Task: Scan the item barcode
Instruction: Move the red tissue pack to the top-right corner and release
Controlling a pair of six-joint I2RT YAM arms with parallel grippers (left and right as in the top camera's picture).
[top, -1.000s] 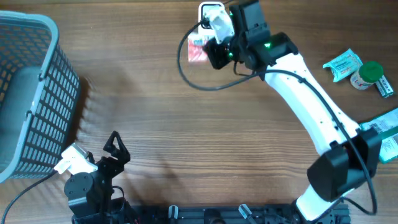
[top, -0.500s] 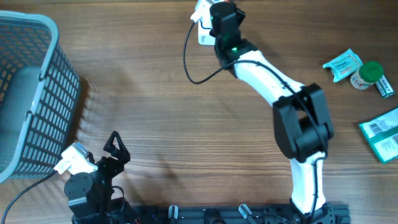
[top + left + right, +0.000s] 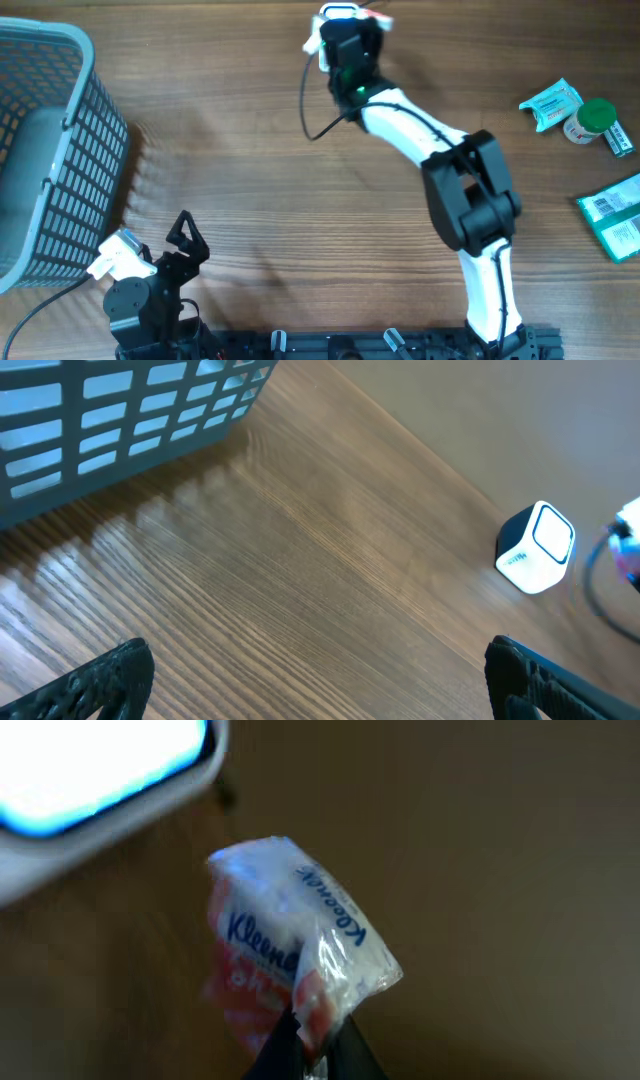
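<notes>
White-and-red Kleenex tissue pack [image 3: 300,970] is pinched at its wrapper edge by the closed right gripper [image 3: 312,1038], just beside the lit scanner [image 3: 90,780]. Left gripper [image 3: 320,690] is seen fully spread and empty over the wooden table [image 3: 300,580].

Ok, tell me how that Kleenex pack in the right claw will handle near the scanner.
The Kleenex pack looks soft and probably light: its film wrapper is crumpled. The right claw pinches only a thin fold at one end, so the pack likely dangles and twists. The glossy film may also slip.
</notes>
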